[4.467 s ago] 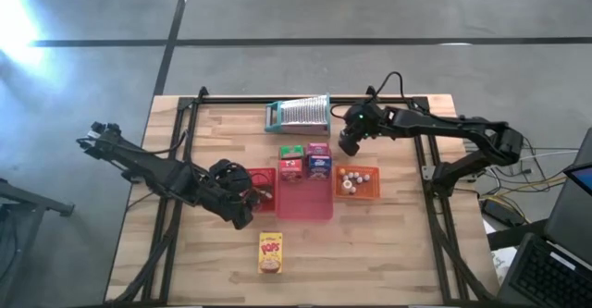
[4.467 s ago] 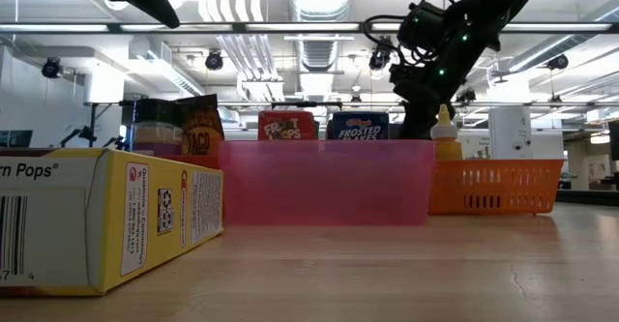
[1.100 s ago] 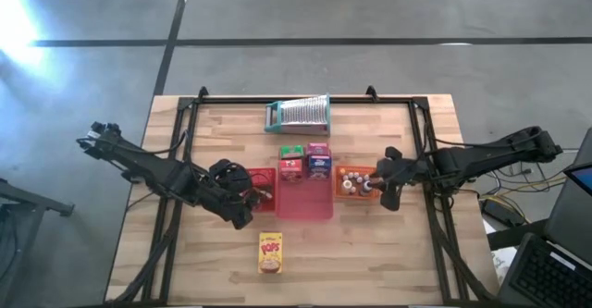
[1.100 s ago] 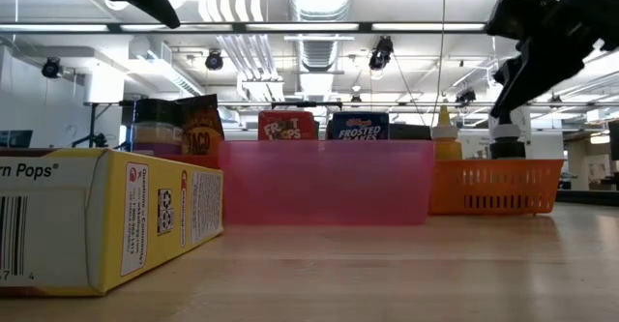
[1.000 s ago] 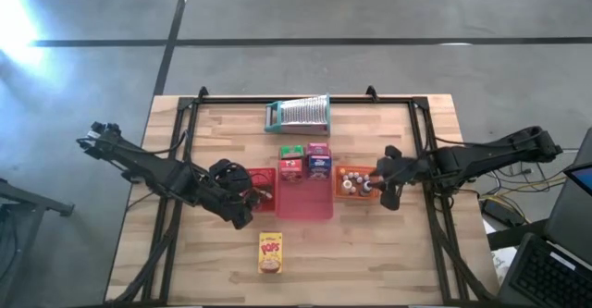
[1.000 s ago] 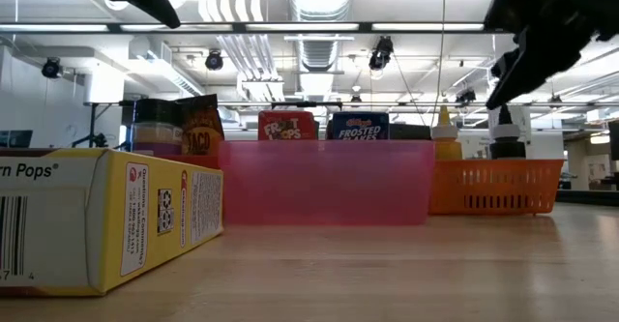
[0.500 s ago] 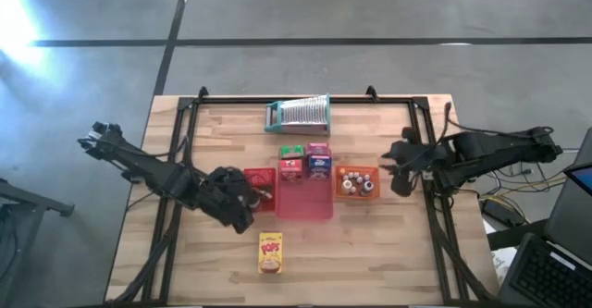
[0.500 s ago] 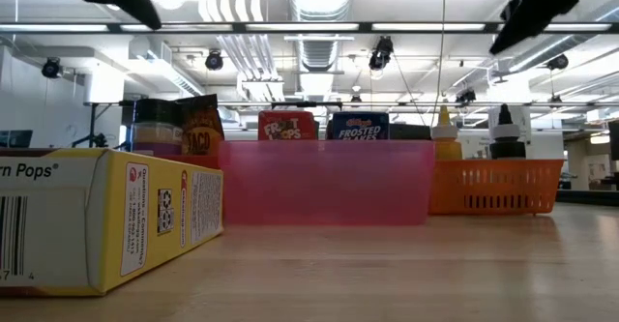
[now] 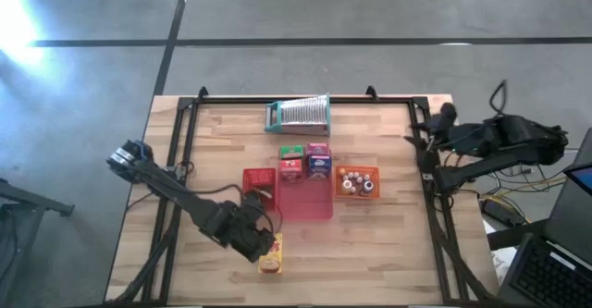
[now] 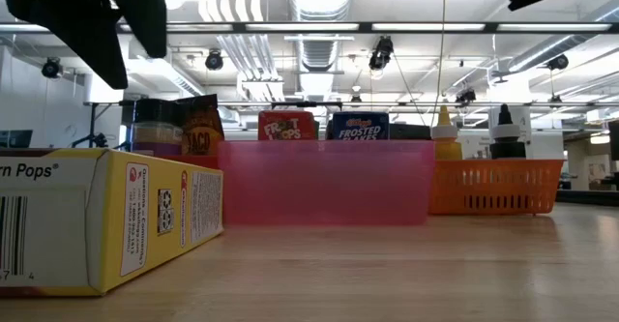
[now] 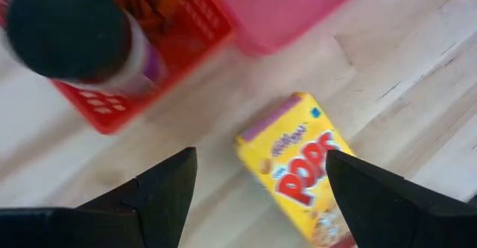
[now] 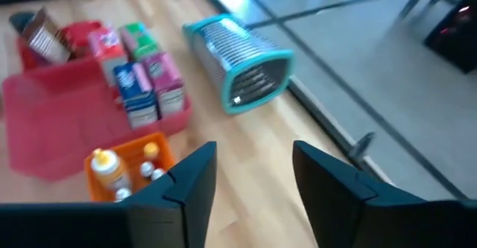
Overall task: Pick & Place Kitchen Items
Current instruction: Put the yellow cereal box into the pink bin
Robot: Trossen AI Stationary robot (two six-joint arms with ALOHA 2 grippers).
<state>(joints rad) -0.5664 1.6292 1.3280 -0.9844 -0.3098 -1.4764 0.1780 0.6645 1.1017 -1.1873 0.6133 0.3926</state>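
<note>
The left gripper [image 11: 253, 196] stands with its jaws spread wide and nothing between them, hovering just above the yellow Corn Pops box [image 11: 302, 170]. In the high view the same gripper [image 9: 254, 241] sits over the near end of the table, covering only the upper-left part of that box [image 9: 270, 264], which lies flat on the bare wood, well apart from the other groceries. The right gripper [image 12: 246, 177] shows its two fingers parted with a clear gap and holds nothing; that arm is drawn back to the table's right edge [image 9: 435, 132], looking over the trays from a distance.

The box looks like a small cardboard cereal carton: light, stiff along its edges but easy to dent on its broad printed faces, with a glossy surface that may slip. In the low view it [image 10: 106, 220] rests on a broad face with one long narrow side turned to the camera. The surest hold is probably across its narrow width, fingers on the two long side walls near the middle, so it neither tips nor crushes.

Behind it stand the pink tray [image 10: 324, 182], the orange basket [image 10: 493, 189] with small bottles, and the red basket [image 11: 123, 103] holding a dark-capped jar [image 11: 71, 28].
</note>
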